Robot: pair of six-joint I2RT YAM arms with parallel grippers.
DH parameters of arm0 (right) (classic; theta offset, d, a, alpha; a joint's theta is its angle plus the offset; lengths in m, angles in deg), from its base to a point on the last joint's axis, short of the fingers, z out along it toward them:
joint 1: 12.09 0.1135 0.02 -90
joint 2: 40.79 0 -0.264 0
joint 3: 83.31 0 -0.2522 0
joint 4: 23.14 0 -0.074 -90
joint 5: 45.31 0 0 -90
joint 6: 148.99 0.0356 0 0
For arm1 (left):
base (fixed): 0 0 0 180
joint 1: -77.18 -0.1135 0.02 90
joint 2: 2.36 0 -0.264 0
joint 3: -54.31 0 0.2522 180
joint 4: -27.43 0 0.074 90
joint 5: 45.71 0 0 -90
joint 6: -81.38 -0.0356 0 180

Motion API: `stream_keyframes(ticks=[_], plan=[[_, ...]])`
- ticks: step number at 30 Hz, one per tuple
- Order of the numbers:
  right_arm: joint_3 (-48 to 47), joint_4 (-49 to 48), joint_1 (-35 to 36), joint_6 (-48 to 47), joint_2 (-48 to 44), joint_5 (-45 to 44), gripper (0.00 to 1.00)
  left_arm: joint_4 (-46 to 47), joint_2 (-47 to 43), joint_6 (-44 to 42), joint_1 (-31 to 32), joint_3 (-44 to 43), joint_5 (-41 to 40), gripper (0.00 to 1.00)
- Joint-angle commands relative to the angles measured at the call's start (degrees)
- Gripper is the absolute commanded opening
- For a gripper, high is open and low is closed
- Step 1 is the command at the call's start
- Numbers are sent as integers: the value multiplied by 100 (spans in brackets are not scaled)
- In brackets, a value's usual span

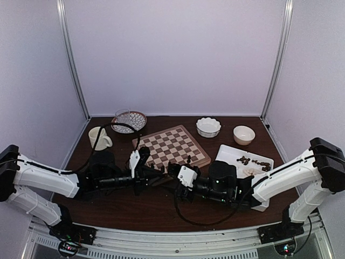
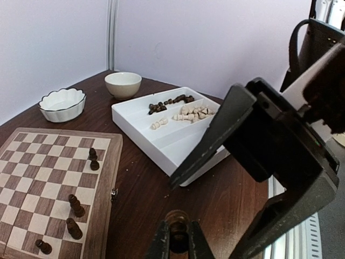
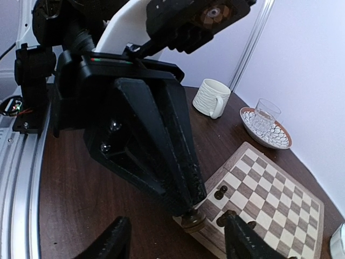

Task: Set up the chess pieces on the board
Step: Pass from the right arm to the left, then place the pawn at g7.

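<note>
The left jaws are pinched fully together on one dark chess piece (image 2: 178, 232), whose rounded top shows between the fingertips. The right jaws stand well apart with nothing between them. They face the left jaws tip to tip, and the held piece hangs just in front of their gap, well above the near border of the board (image 3: 280, 213), clear of the wood. Four more dark figures (image 2: 76, 205) stand on the board along the edge nearest the left jaws, off to one side of them. Ahead of the left jaws, past the right arm's black fingers, a white divided tray (image 2: 161, 143) lies on the tabletop (image 2: 161, 199). It holds loose dark pieces (image 2: 170, 102) in one compartment and pale pieces (image 2: 190, 114) in the one beside it. Farther out from the left jaws sit a scalloped white bowl (image 2: 62, 103) and a plain cream bowl (image 2: 123, 83). Beyond the right jaws, past the board's far corner, are a ribbed mug (image 3: 211, 97) and a glass (image 3: 265, 120) on a patterned saucer (image 3: 280, 137).
</note>
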Motion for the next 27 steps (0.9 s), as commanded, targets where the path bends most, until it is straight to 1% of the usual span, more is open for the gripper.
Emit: stream_keyframes(ticks=[1, 4, 6, 8, 9, 11, 13, 17, 19, 23, 27], plan=[[76, 39, 13, -200, -260, 10, 70, -420, -232, 10, -37, -254, -520, 0], [84, 328, -41, -176, -507, -172, 75, -1027, -330, 2, -58, -452, -764, 0], [0, 733, -97, 36, -706, -381, 77, -1678, -342, 3, -108, -687, -780, 0], [-159, 1292, -106, 144, -957, -730, 77, -2267, -266, 29, -195, -974, -789, 0], [-113, 1348, -110, 126, -1087, -918, 77, -2492, -200, 71, -275, -1108, -767, 0], [223, 989, -136, 42, -1396, -1272, 78, -2811, -54, 182, -468, -1317, -630, 0], [498, 708, -224, 66, -1687, -1540, 81, -3107, 127, 245, -651, -1497, -548, 0], [541, 1192, -614, 269, -2065, -1823, 84, -3832, 474, 236, -863, -2104, -604, 0], [555, 1428, -868, 431, -2151, -1959, 90, -4314, 662, 227, -904, -2508, -649, 0], [560, 1679, -1262, 1042, -2263, -2182, 99, -5487, 1092, 173, -933, -3407, -1187, 0], [746, 1479, -1339, 1209, -2377, -2242, 100, -5925, 1384, 51, -964, -3867, -1615, 0]])
